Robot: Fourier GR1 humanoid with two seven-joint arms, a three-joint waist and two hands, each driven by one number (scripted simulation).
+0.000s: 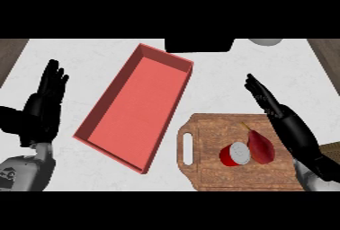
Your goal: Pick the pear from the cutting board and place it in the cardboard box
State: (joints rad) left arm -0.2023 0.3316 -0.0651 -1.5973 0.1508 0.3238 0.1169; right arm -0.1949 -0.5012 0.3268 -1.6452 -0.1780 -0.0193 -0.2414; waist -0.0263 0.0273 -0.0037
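Two hands in view, neither holding anything. Right hand (271, 101) is the near candidate: fingers straight and together, edge-on, hovering over the counter just past the far right corner of the cutting board (216, 177). Left hand (45, 96) is open, fingers up, resting at the left edge, well apart from the board with the box between.

Pear (260, 146) is dark red, lying on the right half of the board, long axis running roughly near-to-far with the stem pointing far and slightly left. It touches or nearly touches a red can (235, 154) on its left side, so the free flank is the right one.

From the right hand, the pear lies nearer to the robot and slightly left, close by. My read: right hand does the pick, coming down across the pear's long axis with care not to knock the can.

Cardboard box (133, 112) (reads red here) sits left of the board, open, long axis tilted far-right to near-left. Carry goes leftward.
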